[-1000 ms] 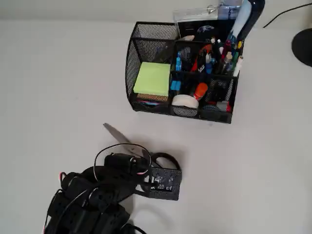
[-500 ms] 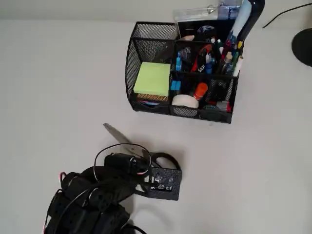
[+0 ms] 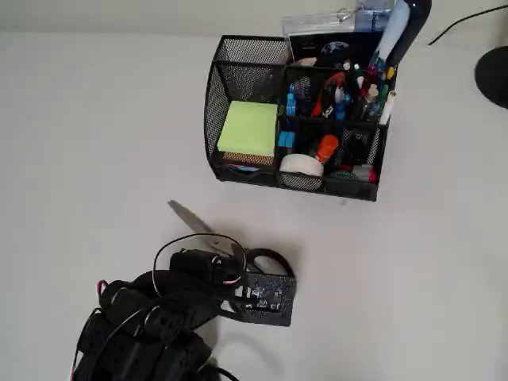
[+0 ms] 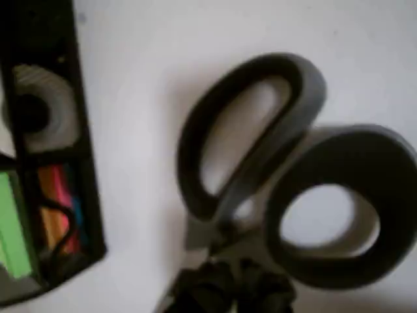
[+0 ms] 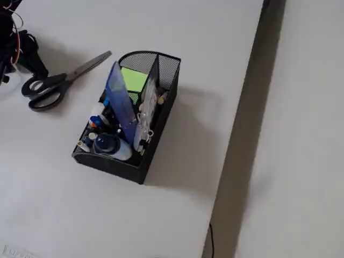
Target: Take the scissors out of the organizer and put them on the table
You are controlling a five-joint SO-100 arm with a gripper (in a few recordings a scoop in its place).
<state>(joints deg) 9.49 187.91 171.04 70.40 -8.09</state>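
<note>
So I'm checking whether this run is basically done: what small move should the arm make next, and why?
Probably lift straight up and back away. The scissors lie flat on the table, apart from the organizer, so placement looks complete. The gripper sits just above the handles; whether it has let go can't be seen.

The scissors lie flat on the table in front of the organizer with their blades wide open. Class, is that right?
Not quite: in the fixed view the scissors lie flat on the table beside the organizer, but their blades are closed together.
</note>
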